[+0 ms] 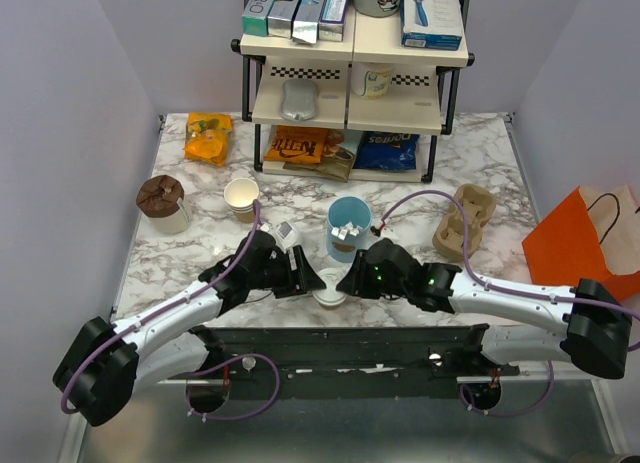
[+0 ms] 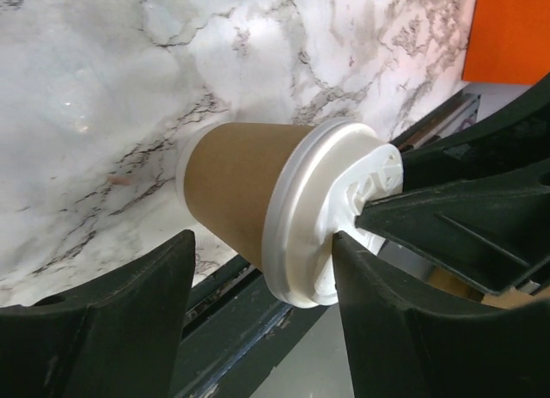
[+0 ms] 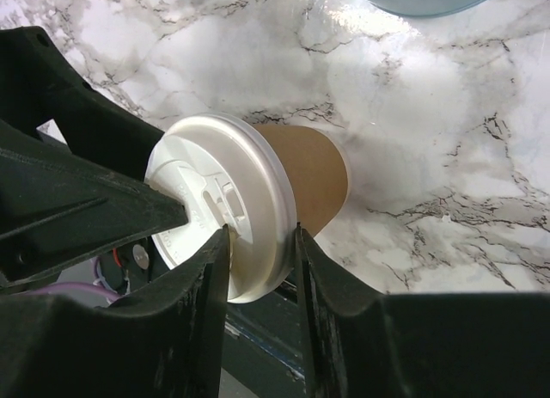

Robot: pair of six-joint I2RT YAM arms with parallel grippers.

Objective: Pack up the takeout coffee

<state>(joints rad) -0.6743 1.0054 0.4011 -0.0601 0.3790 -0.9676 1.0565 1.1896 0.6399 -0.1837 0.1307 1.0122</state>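
Observation:
The takeout coffee (image 1: 330,295) is a tan kraft cup (image 2: 236,179) with a white lid (image 3: 210,200), at the table's near edge between both grippers. My right gripper (image 3: 260,230) is partly open at the lid's rim, one finger on the lid's top and one under the rim; it also shows in the top view (image 1: 348,281). My left gripper (image 2: 262,239) is open around the cup. Its right finger (image 2: 387,312) is close against the lid and its left finger (image 2: 129,321) stands apart from the cup. It sits left of the cup in the top view (image 1: 315,281).
A light-blue cup with white packets (image 1: 349,226) stands just behind the coffee. A cardboard cup carrier (image 1: 463,223) and an orange bag (image 1: 580,241) are to the right. An open paper cup (image 1: 241,197) and a brown-topped container (image 1: 163,203) are to the left. A shelf rack (image 1: 355,73) stands at the back.

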